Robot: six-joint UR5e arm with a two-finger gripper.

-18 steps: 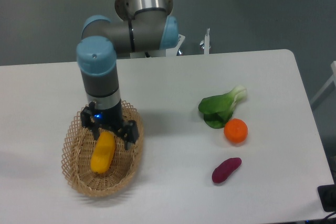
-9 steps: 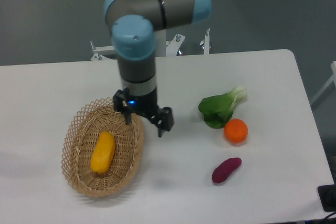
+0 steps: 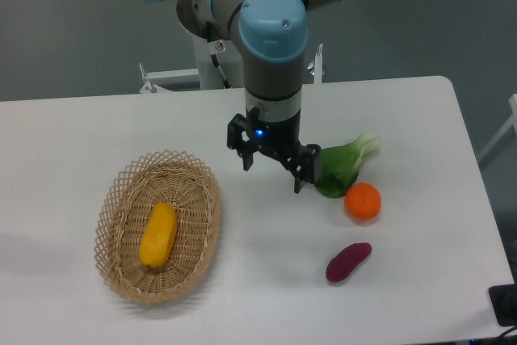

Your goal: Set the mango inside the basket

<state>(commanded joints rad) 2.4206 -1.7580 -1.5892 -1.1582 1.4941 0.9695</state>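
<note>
the smooth yellow-orange elongated mango lies lengthwise inside the light tan oval wicker basket on the white table. the black two-finger gripper hangs above the table between the basket and the leafy green bok choy, fingers spread and holding nothing.

Lab — robot arm, white table.

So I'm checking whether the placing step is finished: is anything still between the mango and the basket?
Nothing visible is. The mango already lies inside the basket, lengthwise on its floor. The end effector hangs open and empty off to the right of the basket, near the leafy green vegetable, holding nothing.
</note>
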